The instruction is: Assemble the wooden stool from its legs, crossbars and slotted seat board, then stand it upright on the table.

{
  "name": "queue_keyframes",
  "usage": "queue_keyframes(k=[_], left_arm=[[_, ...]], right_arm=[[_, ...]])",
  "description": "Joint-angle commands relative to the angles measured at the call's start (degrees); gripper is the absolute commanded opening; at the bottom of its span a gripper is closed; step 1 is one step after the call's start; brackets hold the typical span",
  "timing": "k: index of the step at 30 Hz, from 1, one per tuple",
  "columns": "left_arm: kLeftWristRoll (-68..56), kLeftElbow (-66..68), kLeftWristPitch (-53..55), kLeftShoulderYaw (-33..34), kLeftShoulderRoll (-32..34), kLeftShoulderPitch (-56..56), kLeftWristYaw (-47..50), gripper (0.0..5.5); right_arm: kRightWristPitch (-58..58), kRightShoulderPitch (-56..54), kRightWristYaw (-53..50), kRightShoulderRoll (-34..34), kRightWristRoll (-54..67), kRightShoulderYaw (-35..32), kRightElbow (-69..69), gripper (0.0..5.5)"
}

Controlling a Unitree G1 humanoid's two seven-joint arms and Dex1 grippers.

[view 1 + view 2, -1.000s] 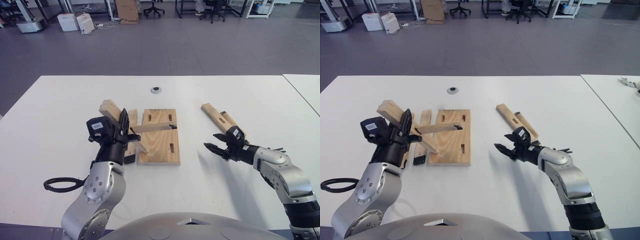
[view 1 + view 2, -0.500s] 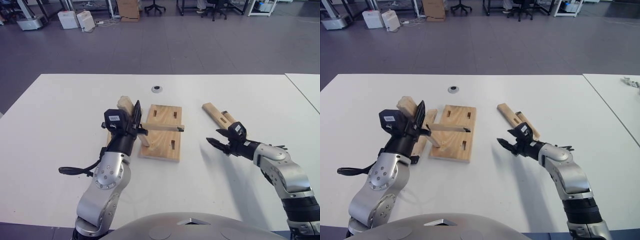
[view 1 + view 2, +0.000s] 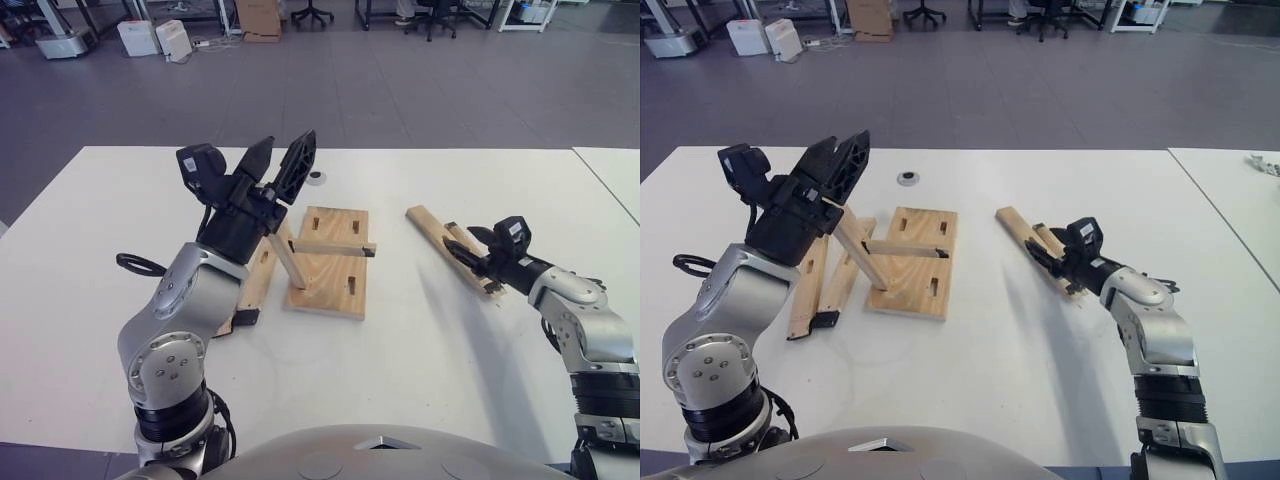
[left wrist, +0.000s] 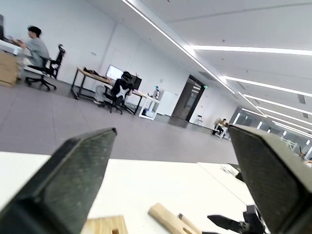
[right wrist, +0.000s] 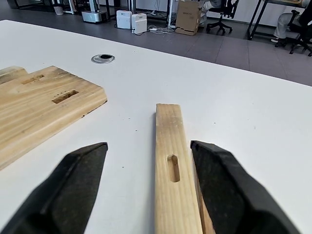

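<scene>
Right wrist view has the right gripper spread wide, its fingers either side of a slotted leg lying flat on the table. The left gripper gapes wide, raised above the seat board, from which a second leg with its crossbar leans up. White tabletop stretches between board and slotted leg.

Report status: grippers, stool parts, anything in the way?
Left gripper open, raised. Right gripper open, astride slotted leg on table. Tilted leg with crossbar on board.

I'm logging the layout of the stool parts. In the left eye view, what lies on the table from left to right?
Flat leg pieces → slotted seat board → slotted leg pair.
</scene>
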Motion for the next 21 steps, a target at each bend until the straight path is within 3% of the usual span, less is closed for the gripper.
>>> queue_keyframes(k=[1, 5, 7, 11, 15, 21], left_arm=[[-4.6, -0.6, 3.5, -1.9, 2.6, -4.1, 4.6, 4.78], [-14.2, -1.5, -0.3, 0.9, 4.6, -15.6, 10.4, 5.36], [-18.0, 0.1, -2.2, 4.4, 8.4, -19.6, 11.2, 5.36], [-10.9, 9.2, -3.2, 9.9, 15.9, -17.2, 9.1, 5.36], [8.5, 17.3, -2.0, 0.6, 22.6, -5.0, 2.8, 5.36], [22.1, 22.3, -0.7, -11.9, 25.9, 7.3, -9.3, 5.18]], right_arm=[[-0.8, -1.2, -0.4, -1.3, -0.8, -1.6, 1.0, 3.21], [-1.0, -1.0, -0.8, -1.0, -1.0, -1.8, 0.4, 3.21], [-1.1, -0.7, -1.1, -0.8, -1.0, -1.9, 0.0, 3.21], [-1.4, -1.7, -1.6, -0.5, -1.3, -1.3, 0.5, 3.21], [-1.1, -2.4, -2.3, -0.2, -2.2, -0.6, 1.4, 3.21], [-1.4, -2.7, -2.3, -0.1, -3.7, 1.2, 3.0, 3.21]])
